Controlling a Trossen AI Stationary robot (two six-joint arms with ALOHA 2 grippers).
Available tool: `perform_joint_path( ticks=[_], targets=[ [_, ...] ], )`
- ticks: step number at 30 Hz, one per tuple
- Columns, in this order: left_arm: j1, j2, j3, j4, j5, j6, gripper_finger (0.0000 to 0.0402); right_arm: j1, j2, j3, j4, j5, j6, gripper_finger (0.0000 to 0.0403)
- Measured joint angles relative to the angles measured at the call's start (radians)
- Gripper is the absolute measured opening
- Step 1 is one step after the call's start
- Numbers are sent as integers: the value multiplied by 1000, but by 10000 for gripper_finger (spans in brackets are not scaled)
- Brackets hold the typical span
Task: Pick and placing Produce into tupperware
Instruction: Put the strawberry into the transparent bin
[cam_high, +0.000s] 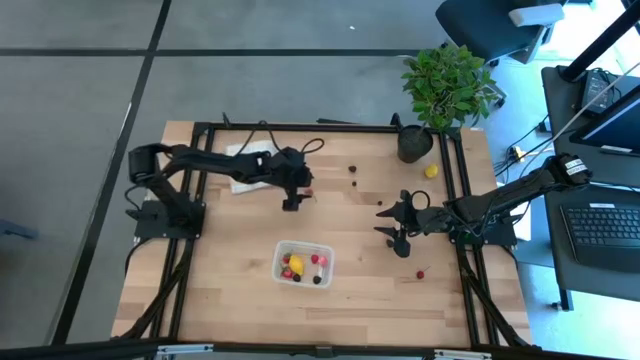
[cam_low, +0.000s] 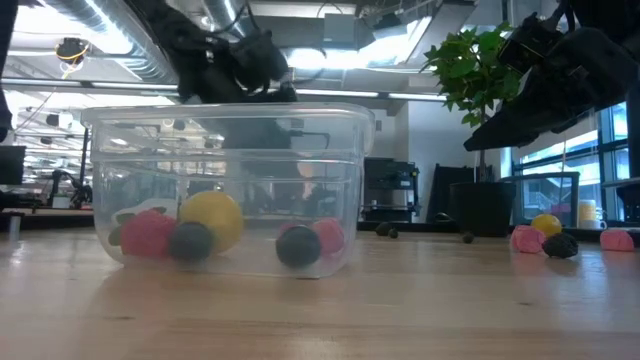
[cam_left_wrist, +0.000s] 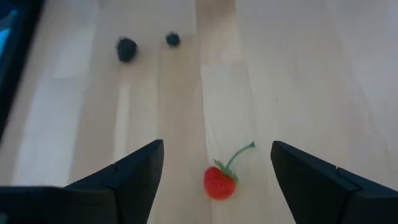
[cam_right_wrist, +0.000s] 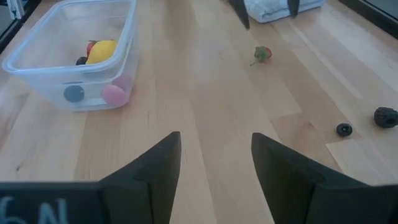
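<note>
A small clear plastic tub (cam_high: 303, 263) with rounded corners sits on the pale wooden table (cam_high: 230, 290), toward its front edge and roughly midway between the two arms. Inside lie a yellow lemon-like piece (cam_low: 211, 219), pink berry-like balls (cam_low: 147, 234) and dark round berries (cam_low: 297, 246), all resting on the tub's floor. Other produce is scattered loose on the table. A small red strawberry with a green stem (cam_left_wrist: 219, 182) lies behind the tub, directly between the spread fingers of the left claw (cam_high: 291, 203), which hangs just above it with its jaws wide open and holding nothing. Two dark berries (cam_left_wrist: 127, 49) lie farther along the boards beyond the strawberry. A white folded cloth (cam_high: 243, 165) lies under the left arm near the table's back left. The right claw (cam_high: 392, 225) hovers over the table to the right of the tub, its jaws partly apart and empty. A single red berry (cam_high: 420, 273) lies near the right edge, and a yellow piece (cam_high: 431, 171) rests beside a dark pot holding a green leafy plant (cam_high: 446, 84) at the back right corner.
</note>
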Motion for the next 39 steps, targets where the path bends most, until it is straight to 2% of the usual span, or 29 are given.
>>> perform_joint_path(
  ticks=[19,33,39],
  targets=[
    [9,177,0,48,1,2,274,0,0,0,0,0,-3,198],
    [7,177,0,43,2,-5,188,0,0,0,-1,0,2,198],
    [0,177,0,42,-4,-5,138,0,0,0,0,0,103,198]
  ],
)
